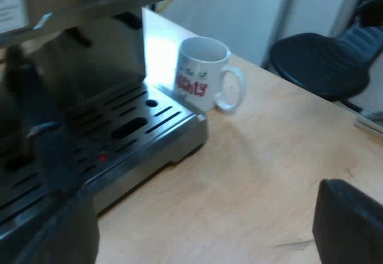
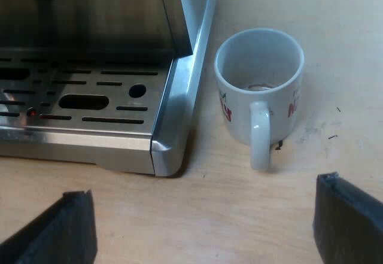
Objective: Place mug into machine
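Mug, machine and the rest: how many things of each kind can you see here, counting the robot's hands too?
Mug: 1, white, standing on the table beside the machine's drip tray
Espresso machine: 1
Grippers: 2, the left gripper and the right gripper, both open
Chair: 1, dark, beyond the table
Total: 5

One mug (image 2: pixel 258 90), one espresso machine (image 2: pixel 90 96), one chair (image 1: pixel 323 60)

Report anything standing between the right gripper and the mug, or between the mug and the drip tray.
Nothing visible does. Bare table lies between the open right gripper and the mug. The mug stands beside the drip tray, apart from its corner; it probably need only clear the tray's raised edge.
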Robot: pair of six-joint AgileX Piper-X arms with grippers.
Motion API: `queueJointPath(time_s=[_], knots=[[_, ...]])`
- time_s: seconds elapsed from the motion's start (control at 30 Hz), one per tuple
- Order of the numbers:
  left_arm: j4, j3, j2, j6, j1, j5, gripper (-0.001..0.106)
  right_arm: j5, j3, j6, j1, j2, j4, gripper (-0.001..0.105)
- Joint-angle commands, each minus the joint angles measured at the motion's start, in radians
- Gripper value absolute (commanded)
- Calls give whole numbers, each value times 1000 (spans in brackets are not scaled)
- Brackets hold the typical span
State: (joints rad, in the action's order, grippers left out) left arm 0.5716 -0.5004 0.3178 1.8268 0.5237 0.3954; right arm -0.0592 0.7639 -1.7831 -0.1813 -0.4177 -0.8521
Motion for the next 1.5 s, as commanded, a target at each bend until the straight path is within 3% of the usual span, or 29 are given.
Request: queueJointPath(time_s=[0.03, 0.23, 0.63, 1.3, 1.5], knots=[[-56, -9, 55, -27, 48, 8, 79, -7, 13, -15, 3, -7, 11, 77], [-85, -9, 129, -55, 78, 8, 79, -7, 13, -15, 3, -11, 24, 77], [-84, -9, 134, -55, 78, 5, 79, -5, 6, -15, 3, -11, 26, 77], [-84, -9, 134, -57, 78, 5, 79, -5, -328, -8, 3, -12, 400, 77], [-84, -9, 134, -57, 78, 5, 79, 81, -459, -8, 3, -12, 617, 77]])
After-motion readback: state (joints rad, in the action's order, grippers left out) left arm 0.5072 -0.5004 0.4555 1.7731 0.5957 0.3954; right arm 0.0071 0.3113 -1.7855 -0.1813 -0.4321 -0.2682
